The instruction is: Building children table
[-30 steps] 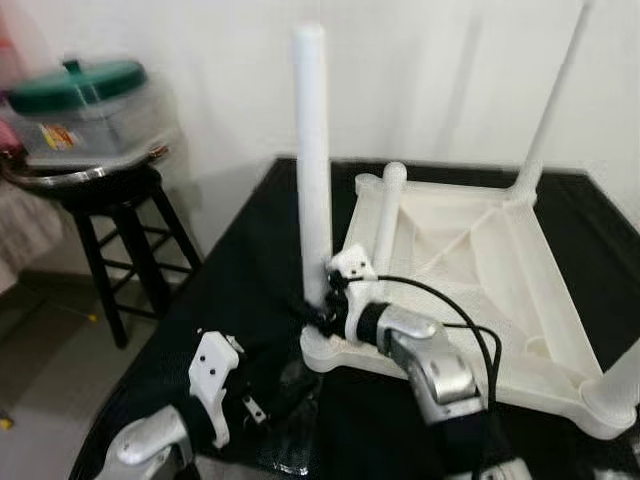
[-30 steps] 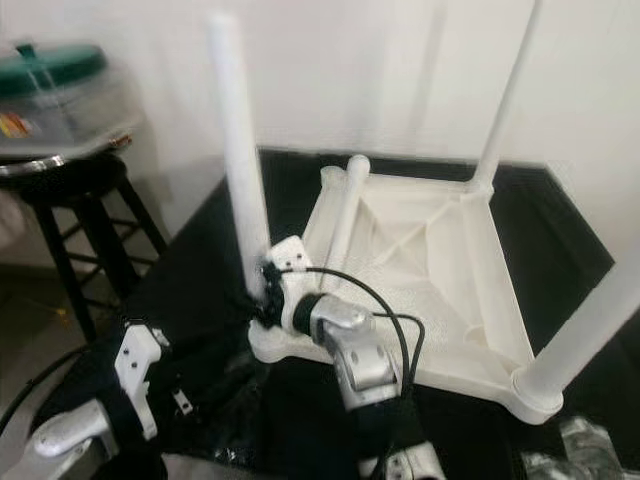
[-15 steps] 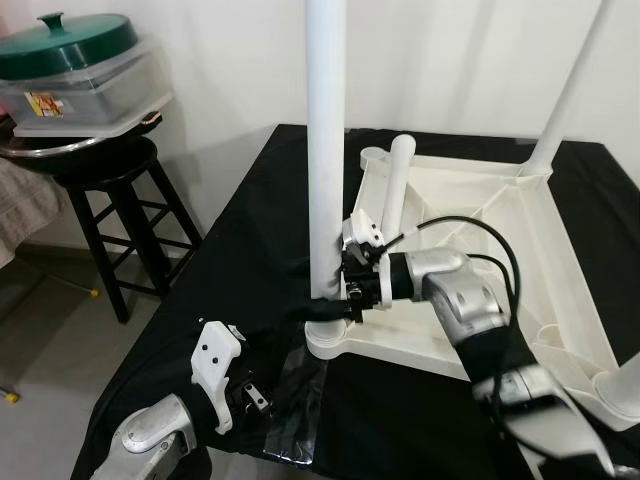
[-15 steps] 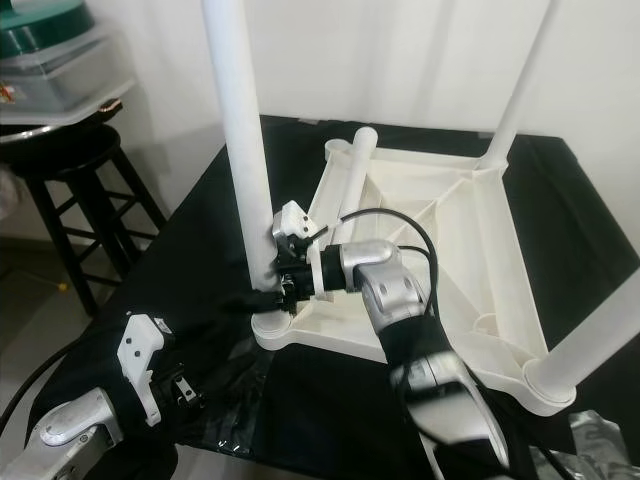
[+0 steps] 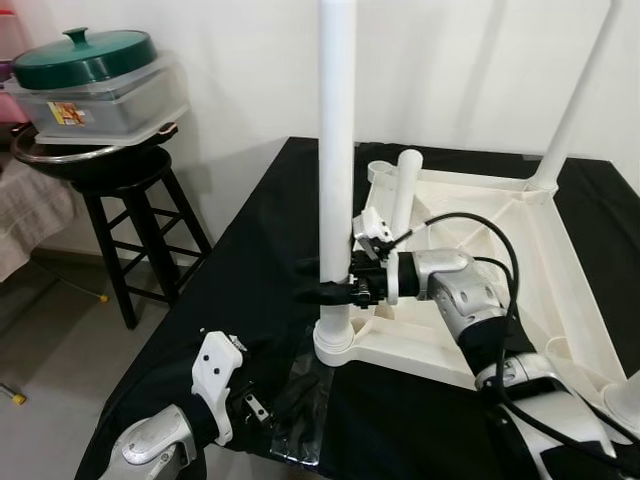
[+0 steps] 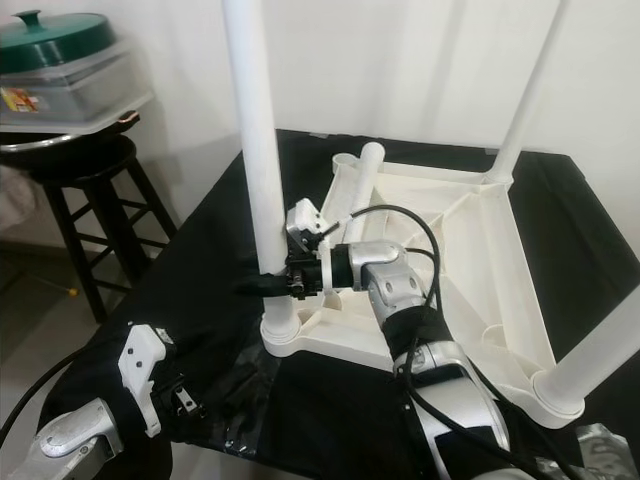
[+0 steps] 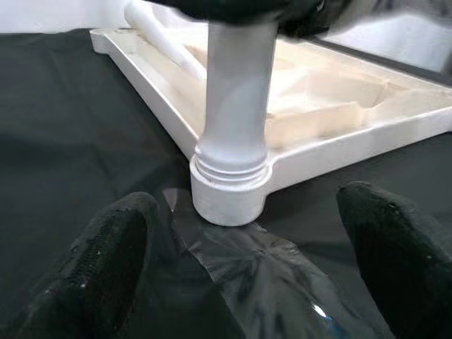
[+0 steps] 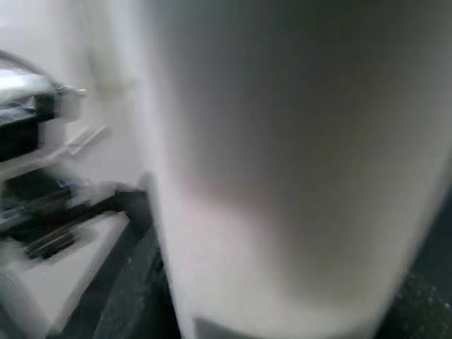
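Right gripper (image 5: 330, 291) pinches white table leg (image 5: 336, 150) low, just above corner socket (image 5: 334, 345) of upturned tabletop (image 5: 500, 250), arm bent, forearm level over it. Left gripper (image 7: 247, 275), fingers spread, sits low facing socket, plastic wrap (image 5: 300, 405) between.

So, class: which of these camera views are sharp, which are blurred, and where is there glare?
Both eye views are sharp. The left wrist view is crisp on the leg socket, with glare on the plastic wrap. The right wrist view is smeared, the table leg too close to focus.
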### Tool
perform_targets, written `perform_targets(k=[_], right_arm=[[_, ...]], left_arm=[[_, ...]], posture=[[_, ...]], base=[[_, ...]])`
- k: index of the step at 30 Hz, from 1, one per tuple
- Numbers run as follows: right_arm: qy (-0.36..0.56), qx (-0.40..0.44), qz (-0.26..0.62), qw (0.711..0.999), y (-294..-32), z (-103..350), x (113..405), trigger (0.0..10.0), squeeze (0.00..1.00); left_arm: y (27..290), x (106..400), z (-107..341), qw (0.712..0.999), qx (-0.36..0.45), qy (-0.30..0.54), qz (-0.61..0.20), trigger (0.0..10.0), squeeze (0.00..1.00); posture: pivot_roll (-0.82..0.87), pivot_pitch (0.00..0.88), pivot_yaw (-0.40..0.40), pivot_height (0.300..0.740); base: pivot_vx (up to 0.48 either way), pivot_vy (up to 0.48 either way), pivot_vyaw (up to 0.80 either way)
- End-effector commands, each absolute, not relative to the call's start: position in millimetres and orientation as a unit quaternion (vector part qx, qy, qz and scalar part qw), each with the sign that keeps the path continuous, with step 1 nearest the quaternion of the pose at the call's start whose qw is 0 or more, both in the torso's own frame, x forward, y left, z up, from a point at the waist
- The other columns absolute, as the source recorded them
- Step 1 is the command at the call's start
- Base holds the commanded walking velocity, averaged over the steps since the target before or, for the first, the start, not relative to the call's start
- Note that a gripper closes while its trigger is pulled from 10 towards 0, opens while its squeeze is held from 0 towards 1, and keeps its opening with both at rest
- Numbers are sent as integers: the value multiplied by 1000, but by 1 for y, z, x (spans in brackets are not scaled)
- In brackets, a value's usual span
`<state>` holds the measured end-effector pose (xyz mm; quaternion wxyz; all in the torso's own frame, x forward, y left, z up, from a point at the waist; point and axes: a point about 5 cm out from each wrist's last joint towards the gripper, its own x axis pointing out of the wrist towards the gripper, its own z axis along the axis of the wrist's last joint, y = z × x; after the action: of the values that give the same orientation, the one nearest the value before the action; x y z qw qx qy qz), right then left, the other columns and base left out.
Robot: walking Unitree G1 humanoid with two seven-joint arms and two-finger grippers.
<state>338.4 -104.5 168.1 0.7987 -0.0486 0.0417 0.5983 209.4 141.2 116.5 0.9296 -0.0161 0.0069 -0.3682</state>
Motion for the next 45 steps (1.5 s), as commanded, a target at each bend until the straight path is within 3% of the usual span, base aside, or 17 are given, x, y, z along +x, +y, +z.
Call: perform_targets(k=[1, 2, 4, 6, 14, 15, 16, 17, 25, 26, 27, 32, 35, 36, 37, 38, 45], right_arm=[[150, -91, 510, 842, -112, 124, 330, 0, 0], [150, -91, 510, 842, -112, 124, 330, 0, 0], [178, -87, 417, 887, -92, 108, 293, 0, 0], [175, -85, 394, 898, -89, 108, 282, 0, 0], [156, -76, 354, 919, -91, 123, 300, 0, 0], [155, -80, 357, 918, -87, 126, 303, 5451, 0], [147, -72, 377, 912, -81, 133, 304, 10000, 0], [138, -60, 413, 898, -75, 142, 305, 10000, 1000], [36, -97, 554, 826, -66, 178, 312, 10000, 1000], [25, -112, 603, 790, -68, 183, 316, 10000, 12], [23, -116, 632, 766, -70, 187, 321, 10000, 0], [35, -103, 688, 717, -68, 193, 334, 10000, 0], [46, -103, 698, 707, -67, 193, 337, 10000, 0], [53, -96, 703, 703, -66, 193, 340, 4392, 0], [53, -96, 703, 703, -66, 193, 340, 4392, 0], [61, -88, 701, 705, -65, 193, 344, 0, 0], [73, -45, 667, 740, -72, 186, 354, 0, 0]], left_arm=[[142, 208, 123, 929, -24, -13, -370, 10000, 0], [142, 208, 123, 929, -24, -13, -370, 10000, 0], [145, 206, 124, 928, -26, -14, -370, 10000, 0], [146, 206, 124, 928, -25, -13, -373, 10000, 0], [145, 207, 122, 921, -26, -4, -390, 10000, 0], [145, 207, 122, 922, -27, -5, -386, 10000, 0], [145, 207, 122, 923, -27, -5, -383, 10000, 0], [145, 208, 121, 924, -28, -6, -381, 10000, 0], [142, 210, 120, 924, -29, -6, -380, 10000, 0], [141, 211, 120, 924, -30, -5, -381, 10000, 0], [141, 212, 119, 923, -31, -5, -382, 10000, 0], [141, 213, 118, 924, -32, -2, -382, 10000, 0], [141, 213, 118, 924, -32, -2, -381, 10000, 0], [141, 213, 117, 924, -31, -1, -380, 10000, 0], [141, 213, 117, 924, -31, -1, -380, 10000, 0], [141, 214, 117, 925, -31, -1, -380, 10000, 0], [142, 215, 117, 926, -33, -2, -377, 10000, 0]], posture=[[13, 43, 1, 740], [13, 43, 1, 740], [-29, 68, 24, 740], [-29, 68, 24, 740], [-34, 56, 39, 740], [-27, 45, 37, 740], [-22, 41, 33, 740], [-18, 37, 31, 740], [-14, 23, 27, 740], [-9, 13, 27, 740], [-6, 9, 25, 740], [13, 0, 25, 740], [13, 0, 25, 740], [18, 0, 24, 740], [18, 0, 24, 740], [22, 0, 19, 740], [18, 0, 20, 740]], base=[[0, 0, 0], [0, 0, 0], [0, 0, 0], [0, 0, 0], [0, 0, 0], [0, 0, 0], [0, 0, 0], [0, 0, 0], [0, 0, 0], [0, 0, 0], [0, 0, 0], [0, 0, 0], [0, 0, 0], [0, 0, 0], [0, 0, 0], [0, 0, 0], [0, 0, 0]])
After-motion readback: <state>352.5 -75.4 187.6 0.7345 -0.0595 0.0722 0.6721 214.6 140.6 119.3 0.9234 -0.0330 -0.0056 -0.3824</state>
